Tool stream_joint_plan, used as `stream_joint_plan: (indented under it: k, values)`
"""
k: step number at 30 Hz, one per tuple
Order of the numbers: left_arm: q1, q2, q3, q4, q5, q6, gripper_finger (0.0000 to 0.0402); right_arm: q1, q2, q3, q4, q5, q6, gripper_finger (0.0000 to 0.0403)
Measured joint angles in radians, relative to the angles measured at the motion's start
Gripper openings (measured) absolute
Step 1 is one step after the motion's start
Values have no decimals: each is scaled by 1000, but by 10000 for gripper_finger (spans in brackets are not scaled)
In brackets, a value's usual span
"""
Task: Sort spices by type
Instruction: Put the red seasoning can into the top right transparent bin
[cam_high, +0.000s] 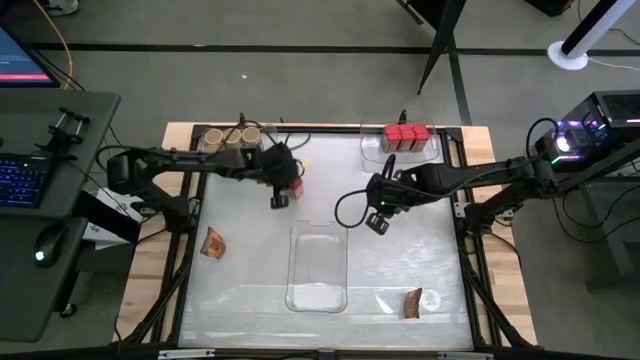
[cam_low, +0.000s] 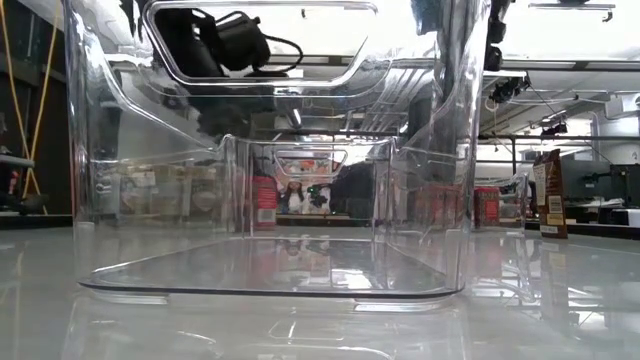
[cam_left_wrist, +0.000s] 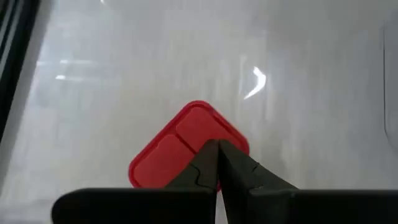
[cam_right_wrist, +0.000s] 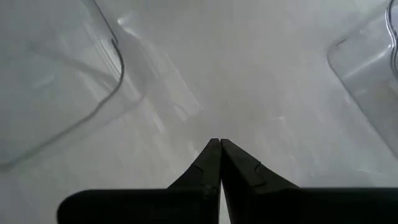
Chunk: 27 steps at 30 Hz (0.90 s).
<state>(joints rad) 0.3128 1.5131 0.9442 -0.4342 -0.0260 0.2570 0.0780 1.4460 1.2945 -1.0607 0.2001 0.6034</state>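
A red boxy spice container (cam_left_wrist: 177, 149) stands on the white table, far of centre (cam_high: 296, 185). My left gripper (cam_left_wrist: 217, 148) hangs shut just over it (cam_high: 279, 201), holding nothing. My right gripper (cam_high: 378, 224) is also shut and empty (cam_right_wrist: 219, 144), raised above bare table right of centre. Jars with tan lids (cam_high: 228, 137) sit in a clear tray at the far left. Three red containers (cam_high: 405, 136) sit in a clear tray at the far right. One flat foil packet (cam_high: 212, 243) lies at the left, and another (cam_high: 413, 303) at the near right.
An empty clear tray (cam_high: 318, 265) stands near the table's front middle and fills the low view (cam_low: 270, 200). The table has wooden edges (cam_high: 500, 290). A keyboard and mouse sit on a desk to the left (cam_high: 40, 190).
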Motion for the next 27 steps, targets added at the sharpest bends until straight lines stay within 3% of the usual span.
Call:
stream_joint_plan:
  k: [8,12,16,20,27]
  values:
    - [-32,166,-5,256,214,-112,0,-20,0,0,115,10,138,0]
    - [-110,283,38,404,219,-163,0,-40,0,0,184,28,158,0]
    - [-144,300,148,265,226,-157,0,-60,-3,0,230,27,111,0]
    - [-125,218,243,151,185,-82,0,-88,-19,0,246,25,35,0]
    - [-12,99,254,-90,72,-95,0,-141,-42,0,251,26,-70,0]
